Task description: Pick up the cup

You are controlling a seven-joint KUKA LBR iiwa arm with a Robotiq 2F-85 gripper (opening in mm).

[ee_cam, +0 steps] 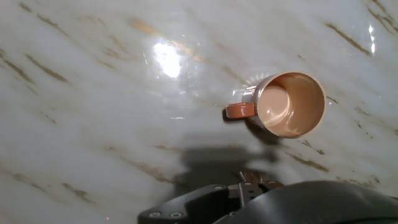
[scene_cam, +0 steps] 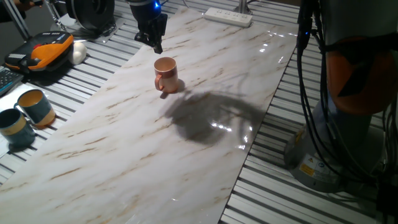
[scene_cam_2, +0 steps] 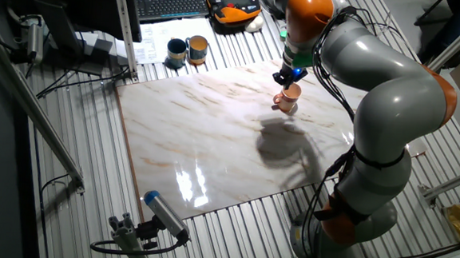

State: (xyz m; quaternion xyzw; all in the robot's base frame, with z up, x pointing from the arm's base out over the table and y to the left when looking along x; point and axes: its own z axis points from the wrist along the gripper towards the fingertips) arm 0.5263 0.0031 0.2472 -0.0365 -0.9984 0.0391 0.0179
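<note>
The cup [scene_cam: 165, 74] is a small salmon-orange mug standing upright on the marble board [scene_cam: 124, 155], toward its far end. In the hand view the cup [ee_cam: 289, 104] shows its pale inside, with its handle pointing left. My gripper [scene_cam: 157, 45] hangs just above and behind the cup, apart from it, with its fingers drawn together to a narrow tip and nothing between them. From the other fixed view the gripper [scene_cam_2: 285, 79] sits right over the cup [scene_cam_2: 288, 100]. Only the dark finger tips [ee_cam: 249, 182] show at the hand view's lower edge.
Two teal mugs [scene_cam: 37, 107] [scene_cam: 13, 127] stand on the slatted table left of the board. An orange-and-black device [scene_cam: 46, 50] lies further back left, and a white power strip [scene_cam: 228, 16] lies beyond the board's far end. The arm's base [scene_cam: 323, 155] stands to the right.
</note>
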